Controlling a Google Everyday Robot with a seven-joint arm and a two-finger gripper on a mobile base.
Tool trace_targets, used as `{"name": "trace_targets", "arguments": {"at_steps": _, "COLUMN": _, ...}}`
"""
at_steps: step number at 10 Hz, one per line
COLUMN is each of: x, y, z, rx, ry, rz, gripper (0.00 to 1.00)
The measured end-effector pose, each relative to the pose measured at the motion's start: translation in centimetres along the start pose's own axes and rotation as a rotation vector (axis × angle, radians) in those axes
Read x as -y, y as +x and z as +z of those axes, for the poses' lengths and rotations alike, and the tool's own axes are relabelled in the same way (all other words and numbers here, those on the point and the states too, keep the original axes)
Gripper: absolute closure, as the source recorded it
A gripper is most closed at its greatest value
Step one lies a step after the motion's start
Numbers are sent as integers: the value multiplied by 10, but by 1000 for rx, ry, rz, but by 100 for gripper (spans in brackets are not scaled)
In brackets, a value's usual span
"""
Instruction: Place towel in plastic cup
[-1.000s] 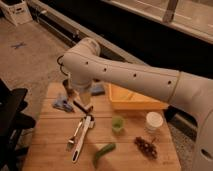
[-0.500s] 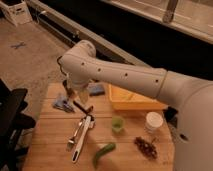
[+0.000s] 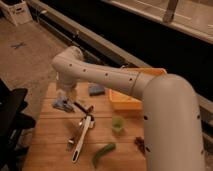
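Your gripper (image 3: pixel 63 95) hangs at the far left corner of the wooden table (image 3: pixel 50 150), pointing down, its jaws spread wide and nothing lifted in them. Right below it you have the towel (image 3: pixel 62 104), a crumpled blue-grey patch lying on the boards, its longer side running roughly across the view and dipping a little toward the right; you cannot tell whether the gripper touches it. Just right of it is a dark object (image 3: pixel 84 107), then a white-handled utensil (image 3: pixel 82 136). The plastic cup (image 3: pixel 117 124) stands upright, well apart toward mid-table, near the yellow tray (image 3: pixel 122 101) and blue sponge (image 3: pixel 96 90).
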Motion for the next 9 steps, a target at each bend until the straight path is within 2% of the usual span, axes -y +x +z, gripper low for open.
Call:
{"name": "trace_targets", "arguments": {"at_steps": 1, "x": 1, "y": 5, "z": 13, "rx": 14, "ry": -12, "rz": 7, "gripper": 30}}
{"name": "trace_targets", "arguments": {"at_steps": 2, "x": 1, "y": 7, "z": 32, "rx": 21, "ry": -48, "rz": 15, "gripper": 30}}
{"name": "trace_targets", "arguments": {"at_steps": 4, "x": 5, "y": 7, "z": 64, "rx": 42, "ry": -98, "rz": 28, "gripper": 30}}
{"name": "trace_targets", "arguments": {"at_steps": 5, "x": 5, "y": 8, "z": 72, "rx": 47, "ry": -112, "rz": 47, "gripper": 30}}
{"name": "trace_targets", "arguments": {"at_steps": 9, "x": 3, "y": 9, "z": 73, "rx": 46, "ry": -116, "rz": 55, "gripper": 30}}
